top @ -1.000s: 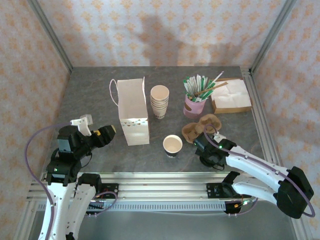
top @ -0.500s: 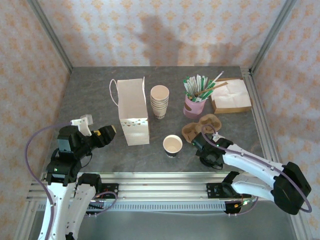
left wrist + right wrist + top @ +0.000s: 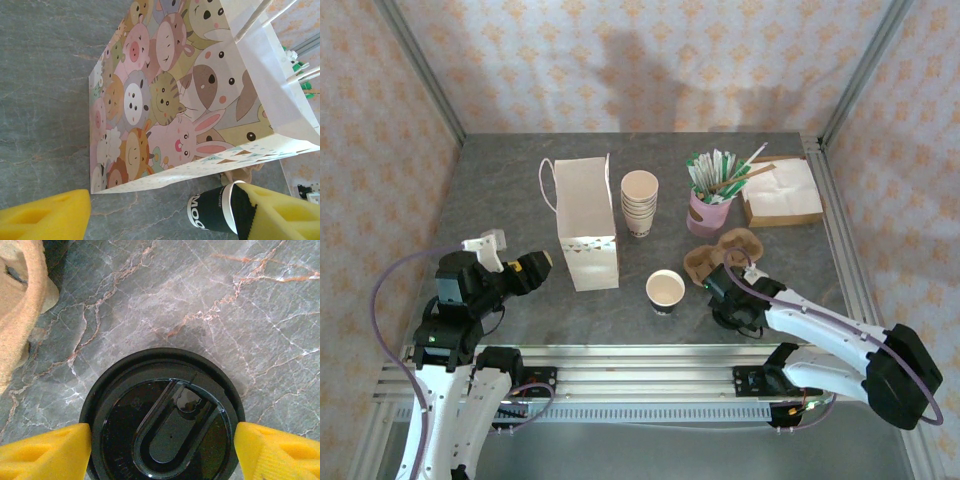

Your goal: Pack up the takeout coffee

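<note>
Right claw (image 3: 162,450) hangs straight down over a black lid (image 3: 162,425) that lies flat on the worktop (image 3: 490,200), near the front edge and right of centre. Its pads (image 3: 55,452) meet the rim on opposite sides, so it is grasping the lid, which is not yet raised. Taking it across its full width should keep it level, which I judge suits pressing it onto a cup.

Left claw (image 3: 532,264), toward the front-left corner, is released, with nothing between its fingers. It points at the bag, but is clear of it.

The takeout coffee cup (image 3: 665,290) stands upright and lidless near the front edge at centre. It is just left of the lid but apart from it, and close to the bag's near right corner. With no lid on it, I would put the packing at an early step.

Just behind the lid sits a pulp cup carrier (image 3: 720,250). The white paper bag (image 3: 587,225) stands upright left of centre, mouth open upward and ready to take the cup from above.

Farther back, a stack of lidless cups (image 3: 640,200) stands beside the bag. Right of it is a pink holder (image 3: 708,212) of stirrers and sachets. A box of napkins (image 3: 782,192) lies toward the back-right corner, all clear of the working space.
</note>
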Action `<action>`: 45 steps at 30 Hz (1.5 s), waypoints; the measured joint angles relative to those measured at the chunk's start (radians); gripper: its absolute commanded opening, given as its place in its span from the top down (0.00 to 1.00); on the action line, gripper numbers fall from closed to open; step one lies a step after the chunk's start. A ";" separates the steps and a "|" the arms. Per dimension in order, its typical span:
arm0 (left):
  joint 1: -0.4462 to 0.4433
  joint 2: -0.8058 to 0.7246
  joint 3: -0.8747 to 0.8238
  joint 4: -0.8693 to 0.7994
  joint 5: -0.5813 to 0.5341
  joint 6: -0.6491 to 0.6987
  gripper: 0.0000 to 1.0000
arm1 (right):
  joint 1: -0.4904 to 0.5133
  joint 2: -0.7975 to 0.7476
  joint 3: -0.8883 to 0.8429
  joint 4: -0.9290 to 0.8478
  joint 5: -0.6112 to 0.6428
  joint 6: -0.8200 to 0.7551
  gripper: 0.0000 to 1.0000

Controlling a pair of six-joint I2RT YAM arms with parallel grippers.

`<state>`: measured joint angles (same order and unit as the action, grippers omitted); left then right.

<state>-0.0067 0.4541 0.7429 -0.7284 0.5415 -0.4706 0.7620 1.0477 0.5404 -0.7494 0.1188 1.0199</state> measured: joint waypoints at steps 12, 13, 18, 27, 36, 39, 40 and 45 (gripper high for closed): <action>0.000 0.000 0.000 0.000 0.000 0.000 0.25 | 0.000 -0.018 -0.002 0.037 -0.021 0.002 0.21; 0.000 0.000 0.000 0.000 0.000 0.000 0.25 | 0.000 -0.024 -0.005 0.037 -0.022 0.002 0.21; 0.000 0.000 0.000 0.000 0.000 0.000 0.25 | 0.000 -0.060 -0.021 0.031 -0.020 0.007 0.17; 0.000 0.000 0.000 0.000 0.000 0.000 0.25 | 0.000 -0.100 -0.021 0.013 -0.014 0.005 0.16; 0.000 0.000 -0.001 0.000 0.000 0.000 0.25 | 0.000 -0.062 -0.027 0.030 -0.015 0.005 0.19; 0.000 0.000 -0.001 0.000 0.000 0.000 0.25 | 0.000 -0.046 -0.028 0.042 -0.015 0.005 0.23; 0.000 0.000 -0.001 0.000 0.000 0.000 0.25 | 0.000 -0.042 -0.028 0.045 -0.015 0.005 0.23; 0.000 0.000 -0.001 0.000 0.000 0.000 0.25 | 0.000 -0.037 -0.032 0.051 -0.014 0.005 0.25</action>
<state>-0.0067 0.4541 0.7422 -0.7284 0.5411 -0.4709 0.7620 1.0111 0.5087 -0.6979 0.1051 1.0248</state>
